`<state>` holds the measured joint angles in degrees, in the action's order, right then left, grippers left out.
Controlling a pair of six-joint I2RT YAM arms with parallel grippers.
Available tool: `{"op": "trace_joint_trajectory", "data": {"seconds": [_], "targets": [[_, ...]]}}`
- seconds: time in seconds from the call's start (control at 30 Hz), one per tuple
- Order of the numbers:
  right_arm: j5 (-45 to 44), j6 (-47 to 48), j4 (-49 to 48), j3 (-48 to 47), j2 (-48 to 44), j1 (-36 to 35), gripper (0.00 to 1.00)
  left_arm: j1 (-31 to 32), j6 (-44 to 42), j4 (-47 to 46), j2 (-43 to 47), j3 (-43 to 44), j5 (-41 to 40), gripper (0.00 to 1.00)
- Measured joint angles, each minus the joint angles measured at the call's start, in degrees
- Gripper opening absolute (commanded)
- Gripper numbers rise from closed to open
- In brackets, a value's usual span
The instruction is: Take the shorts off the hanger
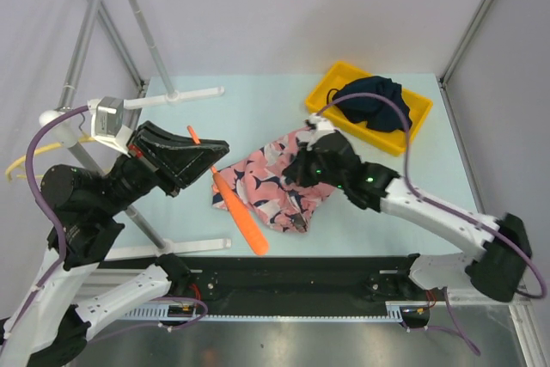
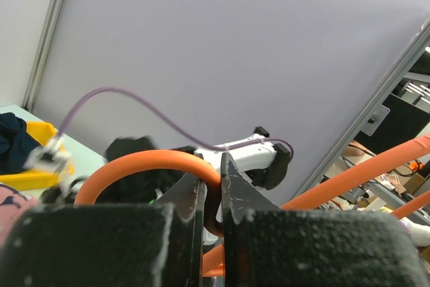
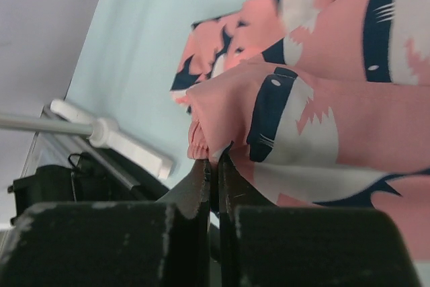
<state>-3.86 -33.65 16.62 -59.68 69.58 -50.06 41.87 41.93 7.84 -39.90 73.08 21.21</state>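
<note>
Pink shorts [image 3: 322,119] pinched in right gripper [image 3: 215,159]; left gripper [image 2: 213,173] clamps orange hanger [image 2: 134,162], mostly in view.

A yellow bin [image 1: 414,112] sits at the upper right of the pale blue surface [image 1: 258,118]. A metal stand [image 1: 185,93] with white feet occupies the left side.

The top camera looks down from behind over the whole table [image 1: 258,118]. The left wrist camera tilts up, close on the hanger [image 2: 151,157]; the right sits close on the pink shorts [image 3: 336,126], both visible from above.
</note>
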Motion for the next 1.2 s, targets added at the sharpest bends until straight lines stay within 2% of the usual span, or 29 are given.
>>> {"op": "trace_joint_trajectory", "data": {"seconds": [0.17,0.27,0.3,0.4,0.47,0.5,0.63,0.67,0.73,0.77,0.8,0.97,1.07,1.2], "targets": [[6.1,-2.9,-10.8,0.0,12.2,-5.0,0.00,0.0,-0.1,0.5,0.2,0.0,-0.1,0.01],[10.0,-4.4,-15.4,-1.0,18.7,-5.7,0.08,0.0,0.0,0.5,0.2,0.0,-0.1,0.00],[11.7,-4.9,-16.5,-2.0,21.7,-5.6,0.19,0.0,0.0,0.5,0.1,0.0,-0.1,0.00],[15.3,-5.4,-18.0,-3.4,27.6,-5.2,0.39,0.0,0.0,0.5,-0.1,0.0,0.0,0.00],[16.5,-5.7,-17.3,-3.5,29.1,-5.0,0.46,0.0,0.0,0.5,-0.2,0.0,-0.1,0.00],[16.8,-5.6,-16.8,-3.5,29.2,-4.9,0.53,0.0,0.0,0.5,-0.2,0.0,-0.1,0.00],[16.3,-4.5,-12.2,-4.0,27.3,-4.8,0.69,0.0,0.0,0.8,-0.2,0.0,-0.1,0.00],[15.9,-3.9,-10.5,-4.1,25.9,-4.8,0.76,0.0,0.0,0.9,-0.2,0.0,-0.1,0.00],[14.9,-2.6,-6.6,-4.1,21.8,-4.9,0.86,0.0,0.0,1.3,-0.2,0.0,-0.1,0.00],[14.3,-2.4,-5.1,-4.1,19.6,-5.0,0.97,0.0,0.0,1.4,-0.2,0.0,-0.1,0.00],[13.6,-1.8,-3.2,-4.2,16.9,-5.0,1.00,0.0,0.0,1.4,-0.2,0.0,-0.1,0.00],[7.3,-0.2,6.1,-5.6,4.2,-3.4,1.00,0.0,0.0,1.2,-0.2,-0.3,0.0,0.00],[4.8,-0.2,10.3,-5.6,0.4,2.4,1.00,0.0,0.0,0.8,-0.2,-0.8,0.1,0.01],[4.1,-0.2,12.2,-2.7,0.1,11.4,1.00,0.0,0.0,0.8,-0.2,-1.1,0.2,0.01]]}}
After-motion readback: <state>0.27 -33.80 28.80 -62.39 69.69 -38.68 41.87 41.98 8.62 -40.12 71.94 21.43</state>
